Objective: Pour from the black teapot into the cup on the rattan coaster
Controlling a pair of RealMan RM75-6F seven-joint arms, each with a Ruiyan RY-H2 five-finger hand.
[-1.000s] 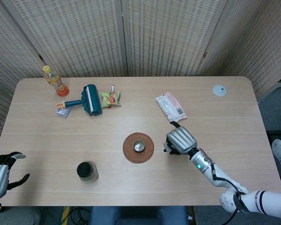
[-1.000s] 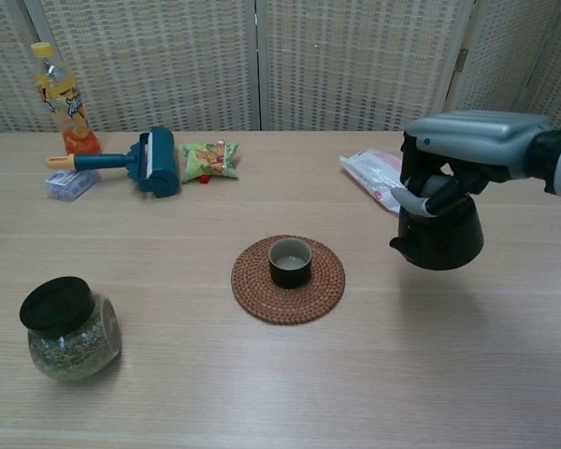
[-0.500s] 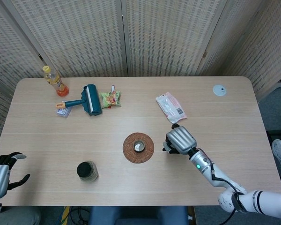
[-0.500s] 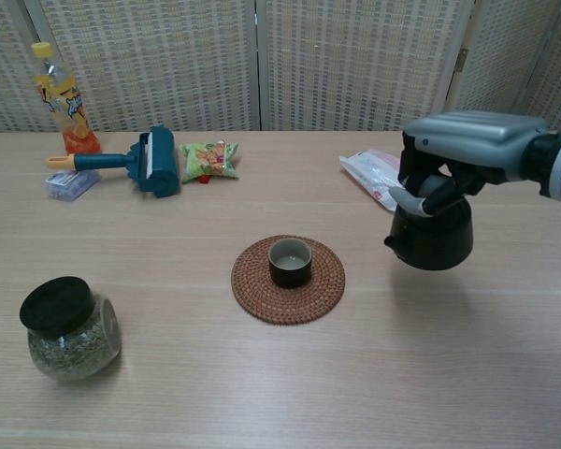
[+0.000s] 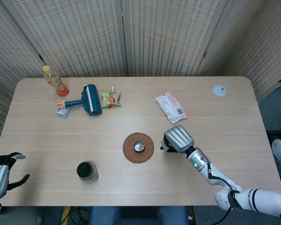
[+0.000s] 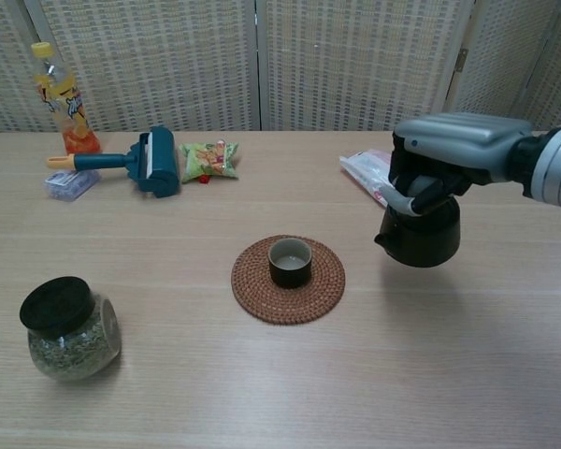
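My right hand (image 6: 449, 154) (image 5: 178, 138) grips the black teapot (image 6: 421, 235) from above and holds it lifted off the table, right of the rattan coaster (image 6: 288, 279) (image 5: 138, 147). The pot hangs roughly upright, its spout pointing left toward the coaster. In the head view the hand hides most of the pot. A small dark cup (image 6: 290, 261) (image 5: 138, 146) stands in the middle of the coaster. My left hand (image 5: 2, 174) hovers above the table's near left corner, fingers apart, holding nothing.
A glass jar with a black lid (image 6: 65, 327) stands front left. At the back left are an orange drink bottle (image 6: 60, 99), a teal lint roller (image 6: 142, 161) and a snack packet (image 6: 208, 159). A white-pink pouch (image 6: 374, 176) lies behind the teapot. A small grey disc (image 5: 219, 90) lies back right.
My right hand has carried the teapot a little to the left, closer to the coaster. The left hand has not moved.
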